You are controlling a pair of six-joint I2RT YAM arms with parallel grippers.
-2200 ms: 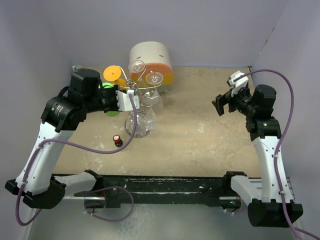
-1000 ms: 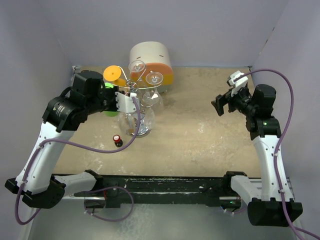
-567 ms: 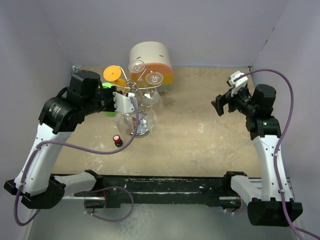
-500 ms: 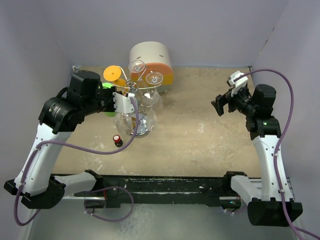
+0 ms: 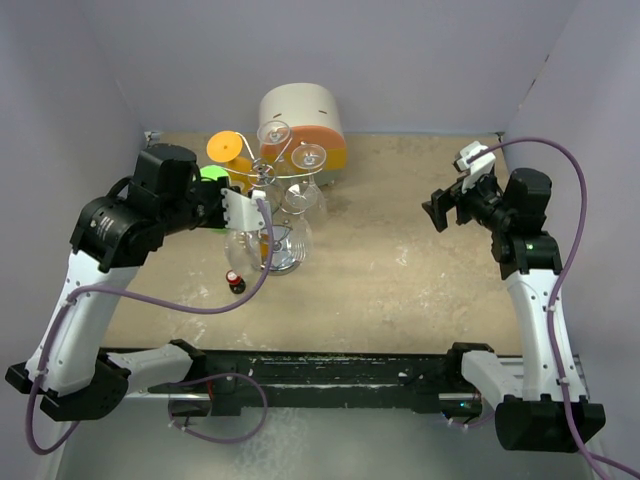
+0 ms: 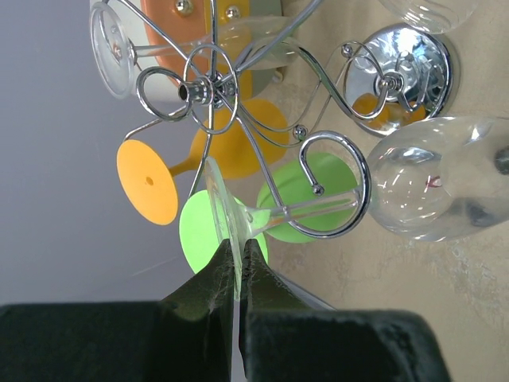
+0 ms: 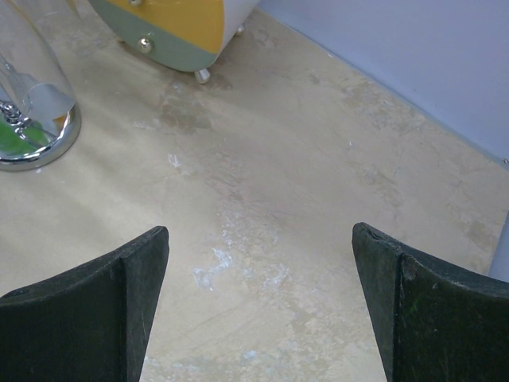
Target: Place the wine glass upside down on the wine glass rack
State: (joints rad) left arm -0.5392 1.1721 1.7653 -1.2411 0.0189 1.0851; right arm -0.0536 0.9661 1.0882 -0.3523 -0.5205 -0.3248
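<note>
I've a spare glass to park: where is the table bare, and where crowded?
Bare: the wide stretch of table between the wine glass rack and the right gripper. Crowded: the left half, with rack, white-and-orange drum, orange goblet, green goblet, small bottle and the left gripper holding the wine glass.

Clear wine glass (image 6: 425,191) gripped by its round foot, foot pinched edge-on between the closed fingers of the left gripper (image 6: 237,269), stem lying within a curled arm of the wine glass rack (image 6: 208,89), bowl seen near the rack's shiny round base, green glass (image 6: 199,243) and orange glass (image 6: 148,181) seen behind.
</note>
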